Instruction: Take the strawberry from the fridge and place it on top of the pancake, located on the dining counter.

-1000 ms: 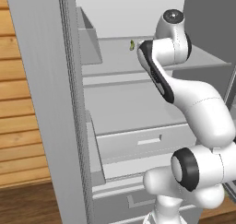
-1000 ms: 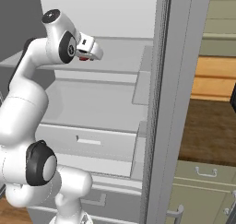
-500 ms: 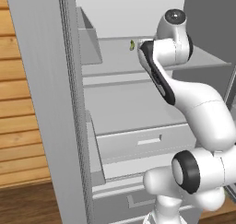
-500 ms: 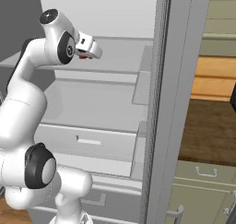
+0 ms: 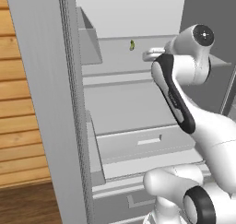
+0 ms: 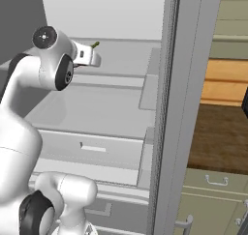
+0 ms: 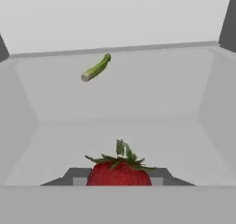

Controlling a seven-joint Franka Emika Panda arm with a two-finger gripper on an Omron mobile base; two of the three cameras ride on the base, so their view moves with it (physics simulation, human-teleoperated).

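The strawberry (image 7: 119, 172), red with a green leafy top, sits between my two dark fingertips (image 7: 73, 177) at the bottom of the hand view. My gripper (image 7: 119, 178) is shut on it, just above a white shelf inside the fridge (image 5: 124, 98). From the left base the hand (image 5: 152, 55) reaches over that shelf, half covered by my own arm. From the right base the hand (image 6: 87, 54) is at the same shelf of the fridge (image 6: 111, 98), and the fruit is hidden there. The pancake and the dining counter are out of view.
A small yellow-green curved item (image 7: 96, 67) (image 5: 132, 44) (image 6: 95, 44) lies at the back of the same shelf. The fridge's open doors (image 5: 46, 103) (image 6: 179, 108) flank the arm. Drawers (image 5: 143, 142) sit below. Green cabinets (image 6: 213, 195) stand at the right.
The jaws have closed the last bit onto the strawberry. The hand has drawn back toward the front of the shelf.
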